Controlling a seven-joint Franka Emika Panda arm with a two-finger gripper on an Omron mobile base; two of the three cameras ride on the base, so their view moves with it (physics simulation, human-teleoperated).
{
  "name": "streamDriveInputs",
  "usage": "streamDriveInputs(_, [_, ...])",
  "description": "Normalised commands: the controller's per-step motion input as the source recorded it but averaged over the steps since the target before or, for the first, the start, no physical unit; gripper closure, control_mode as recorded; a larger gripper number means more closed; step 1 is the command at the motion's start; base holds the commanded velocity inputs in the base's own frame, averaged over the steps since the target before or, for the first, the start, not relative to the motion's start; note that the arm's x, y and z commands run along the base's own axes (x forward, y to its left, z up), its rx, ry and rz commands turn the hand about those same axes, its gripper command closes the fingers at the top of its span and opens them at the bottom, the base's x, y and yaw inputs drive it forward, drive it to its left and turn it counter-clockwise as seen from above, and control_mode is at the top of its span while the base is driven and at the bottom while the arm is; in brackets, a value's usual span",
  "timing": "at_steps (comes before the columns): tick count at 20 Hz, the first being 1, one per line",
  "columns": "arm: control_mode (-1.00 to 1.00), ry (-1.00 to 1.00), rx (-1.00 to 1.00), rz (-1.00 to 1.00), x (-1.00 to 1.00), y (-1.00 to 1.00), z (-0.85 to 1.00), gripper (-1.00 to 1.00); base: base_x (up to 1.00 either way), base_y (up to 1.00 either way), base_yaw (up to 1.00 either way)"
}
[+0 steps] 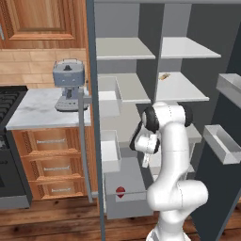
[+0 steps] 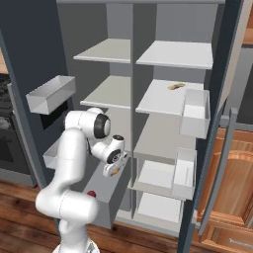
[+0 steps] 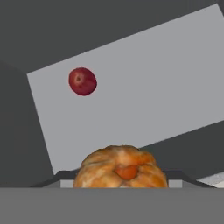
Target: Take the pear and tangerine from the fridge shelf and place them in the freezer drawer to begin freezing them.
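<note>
Hand view looks down along the gripper, and the tangerine (image 3: 121,168) sits at the very bottom of it, between the fingers, so the gripper appears closed on this fruit; the finger tips themselves are hidden behind the fruit. Below it lies the pale floor of the freezer drawer (image 3: 144,83), and the pear (image 3: 82,81) rests on that floor, well apart from the tangerine; the same red pear (image 1: 120,192) shows in the left base view, near the front wall of the drawer (image 1: 129,207), which stands pulled out at the bottom of the fridge. In the right base view the gripper (image 2: 114,167) hangs above the open drawer (image 2: 106,197), with a bit of orange showing at its tip. So one half of the task looks done, because the pear is already inside; the tangerine is off the fridge shelf (image 1: 181,89) but not yet released. What remains, by this judgement, is to lower or let go the tangerine into the drawer. On the shelf only a flat tan scrap (image 1: 164,76) is left.
</note>
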Motion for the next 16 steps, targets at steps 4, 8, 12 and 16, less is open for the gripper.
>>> streamDriveInputs(4, [-1.0,0.03,0.0,0.13,0.21,0.28,-0.55,1.0,0.0,0.0,0.0])
streamDriveInputs(8, [-1.0,0.02,0.0,0.1,0.04,0.23,-0.63,1.0,0.0,0.0,0.0])
streamDriveInputs(12, [-1.0,0.0,0.0,0.05,-0.05,0.01,-0.69,1.0,0.0,0.0,0.0])
streamDriveInputs(16, [-1.0,0.0,0.0,0.02,-0.09,0.05,-0.57,1.0,0.0,0.0,0.0])
